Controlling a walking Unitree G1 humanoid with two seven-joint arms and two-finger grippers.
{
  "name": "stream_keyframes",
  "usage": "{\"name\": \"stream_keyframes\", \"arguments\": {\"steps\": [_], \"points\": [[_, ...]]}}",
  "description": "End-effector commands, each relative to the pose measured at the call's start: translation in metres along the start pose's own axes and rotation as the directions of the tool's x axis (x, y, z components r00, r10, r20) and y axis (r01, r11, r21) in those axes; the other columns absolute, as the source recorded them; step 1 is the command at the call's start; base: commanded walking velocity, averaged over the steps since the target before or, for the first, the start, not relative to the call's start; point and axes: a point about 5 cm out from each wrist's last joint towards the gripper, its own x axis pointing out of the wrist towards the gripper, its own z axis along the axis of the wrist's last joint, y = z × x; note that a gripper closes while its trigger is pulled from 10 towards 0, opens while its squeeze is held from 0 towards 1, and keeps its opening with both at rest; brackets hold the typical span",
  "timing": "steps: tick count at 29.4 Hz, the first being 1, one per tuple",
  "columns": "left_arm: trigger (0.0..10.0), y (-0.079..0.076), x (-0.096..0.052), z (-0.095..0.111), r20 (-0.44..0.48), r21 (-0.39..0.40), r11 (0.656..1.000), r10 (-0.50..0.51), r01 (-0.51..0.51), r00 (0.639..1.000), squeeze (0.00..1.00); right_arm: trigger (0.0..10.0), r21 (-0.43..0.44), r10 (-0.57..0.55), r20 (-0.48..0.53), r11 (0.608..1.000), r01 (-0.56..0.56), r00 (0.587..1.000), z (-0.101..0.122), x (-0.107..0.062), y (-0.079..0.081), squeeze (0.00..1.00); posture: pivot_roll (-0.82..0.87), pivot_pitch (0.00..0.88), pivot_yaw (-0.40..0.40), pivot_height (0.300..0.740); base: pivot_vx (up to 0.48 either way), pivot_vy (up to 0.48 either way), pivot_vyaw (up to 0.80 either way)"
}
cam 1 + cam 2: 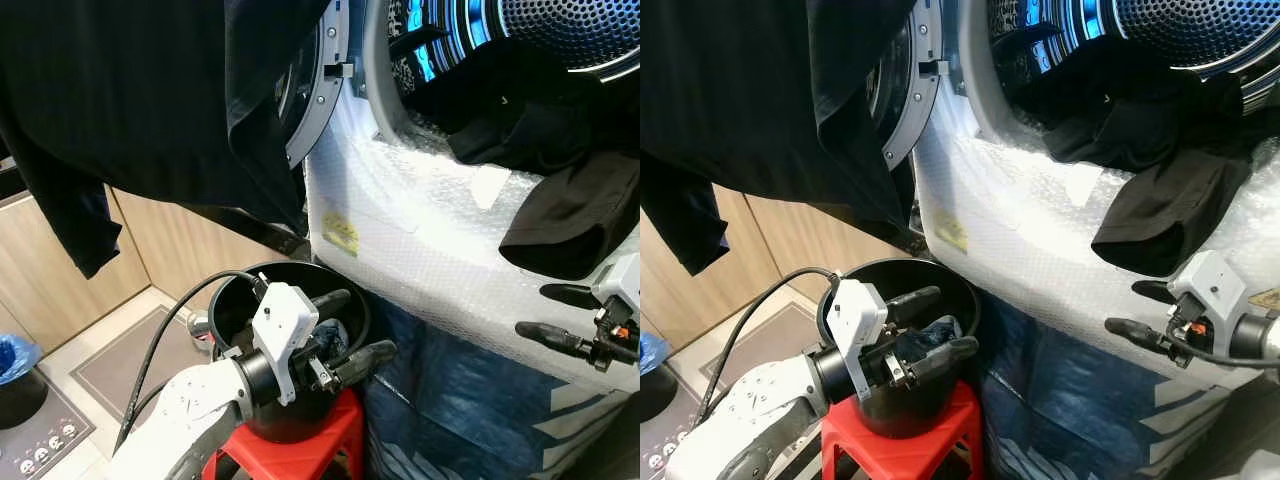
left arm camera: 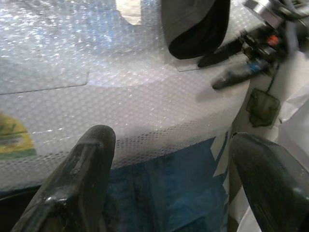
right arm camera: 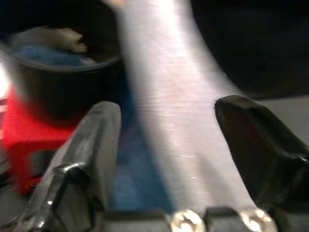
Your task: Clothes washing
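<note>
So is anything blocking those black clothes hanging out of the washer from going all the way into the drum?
Nothing visible does. The black clothes drape over the bubble-wrapped rim, with the open drum right behind them.

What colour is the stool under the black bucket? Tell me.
Red. The stool shows best in the right eye view, under the bucket.

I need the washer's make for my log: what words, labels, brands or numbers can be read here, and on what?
No text can be read.
Yellow sticker on the bubble-wrapped washing machine front: print under the wrap, too blurred to read.
Round markings on the floor mat: too small to read.
No brand name shows on the machine's front.
</note>
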Motion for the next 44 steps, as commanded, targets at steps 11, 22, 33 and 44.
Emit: {"name": "stream_keyframes", "arguments": {"steps": [11, 22, 33, 44], "points": [[10.0, 0.000, 0.000, 0.000, -0.009, -0.008, 1.000, -0.003, 0.003, 1.000, 0.00, 10.0, -0.082, 0.065, 0.101, 0.995, -0.056, 0.993, 0.029, -0.014, -0.019, 0.00, -0.06, 0.038, 0.020, 0.740, 0.000, 0.000, 0.00], [10.0, 0.000, 0.001, 0.000, -0.006, -0.011, 1.000, -0.005, 0.005, 1.000, 0.00, 10.0, -0.082, 0.155, 0.133, 0.986, -0.145, 0.979, 0.038, -0.015, -0.016, 0.00, -0.07, 0.036, 0.021, 0.740, 0.000, 0.000, 0.00], [10.0, 0.000, 0.000, 0.000, -0.009, -0.012, 1.000, -0.004, 0.004, 1.000, 0.00, 4.9, -0.012, 0.153, 0.207, 0.988, -0.154, 0.966, 0.042, -0.015, -0.018, 0.00, -0.07, 0.039, 0.022, 0.740, 0.000, 0.000, 0.00], [10.0, 0.000, 0.001, 0.000, -0.007, -0.014, 1.000, -0.009, 0.009, 1.000, 0.00, 9.2, -0.079, 0.220, 0.429, 0.975, -0.207, 0.876, 0.077, -0.027, -0.017, 0.00, -0.07, 0.038, 0.025, 0.740, 0.000, 0.000, 0.00]]}}
